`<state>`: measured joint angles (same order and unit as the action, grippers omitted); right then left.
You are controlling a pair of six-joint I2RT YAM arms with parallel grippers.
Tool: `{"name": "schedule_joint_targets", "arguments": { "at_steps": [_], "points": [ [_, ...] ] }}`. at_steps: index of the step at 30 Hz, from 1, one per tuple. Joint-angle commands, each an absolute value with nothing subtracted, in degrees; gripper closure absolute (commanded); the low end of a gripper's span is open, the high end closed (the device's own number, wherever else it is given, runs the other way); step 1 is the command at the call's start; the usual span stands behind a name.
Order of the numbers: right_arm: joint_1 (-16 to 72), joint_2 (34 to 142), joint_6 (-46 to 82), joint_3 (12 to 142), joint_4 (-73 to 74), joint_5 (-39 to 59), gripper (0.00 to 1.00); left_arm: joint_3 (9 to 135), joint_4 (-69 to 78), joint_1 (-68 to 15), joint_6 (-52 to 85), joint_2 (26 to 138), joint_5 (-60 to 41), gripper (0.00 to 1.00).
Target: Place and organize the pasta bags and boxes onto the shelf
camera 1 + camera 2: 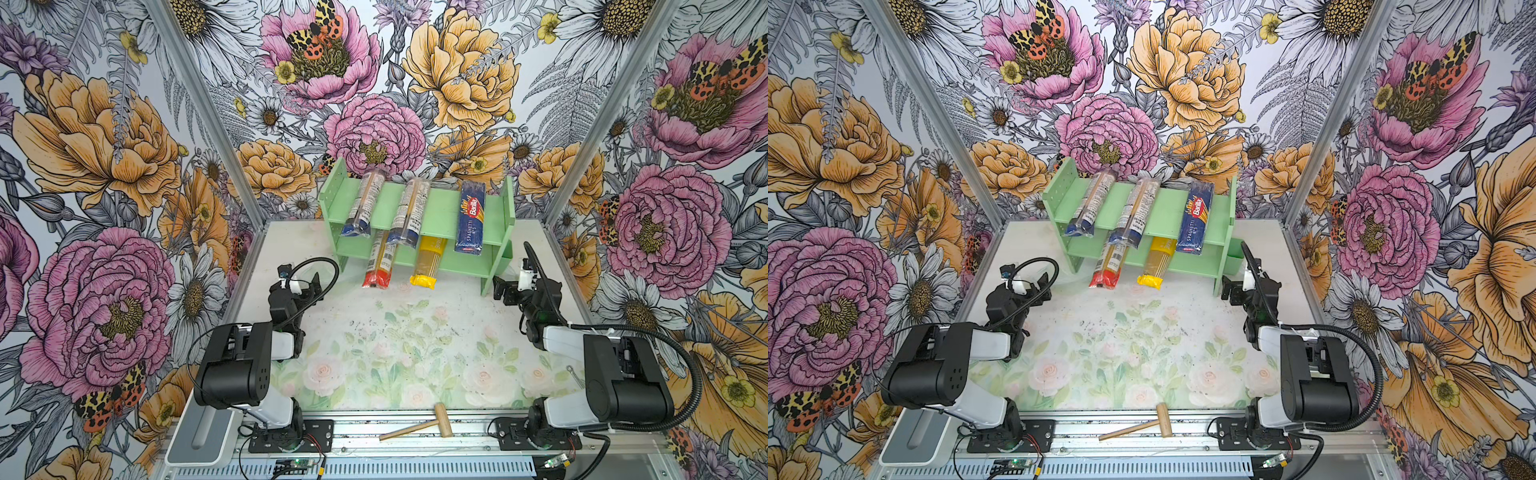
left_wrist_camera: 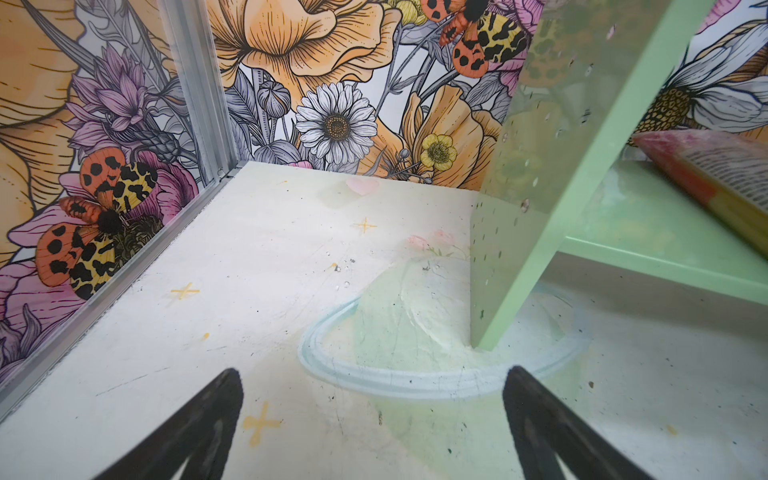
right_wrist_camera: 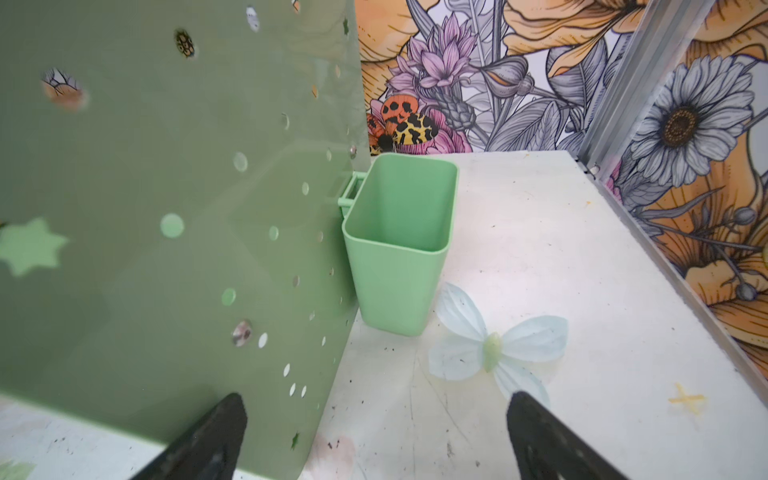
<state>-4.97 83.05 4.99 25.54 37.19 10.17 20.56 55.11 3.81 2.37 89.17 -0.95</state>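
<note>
five long spaghetti packs (image 1: 471,218) lie on the mint-green two-tier wooden shelf (image 1: 442,210) (two jut forward); left gripper (image 2: 374,374) and right gripper (image 3: 376,398) spread, empty; perhaps only tidying left.

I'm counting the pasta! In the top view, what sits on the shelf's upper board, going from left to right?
Clear bag with a blue end → another blue-ended clear bag → dark blue Barilla box.
</note>
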Motion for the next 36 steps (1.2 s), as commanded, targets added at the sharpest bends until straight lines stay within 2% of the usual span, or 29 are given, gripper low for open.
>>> {"name": "schedule_joint_targets", "arguments": {
  "at_steps": [1,16,36],
  "points": [
    [-5.3,84.0,4.5,25.0,41.9,10.1,0.01,20.7,56.1,3.5,1.6,89.2,-0.6,0.01],
    [-4.5,88.3,3.8,21.7,51.8,8.7,0.01,20.7,56.1,3.5,1.5,89.2,-0.6,0.01],
    [-3.9,88.3,3.8,22.5,49.9,6.9,0.01,20.8,55.9,3.5,1.5,89.2,-0.6,0.01]
  ]
}}
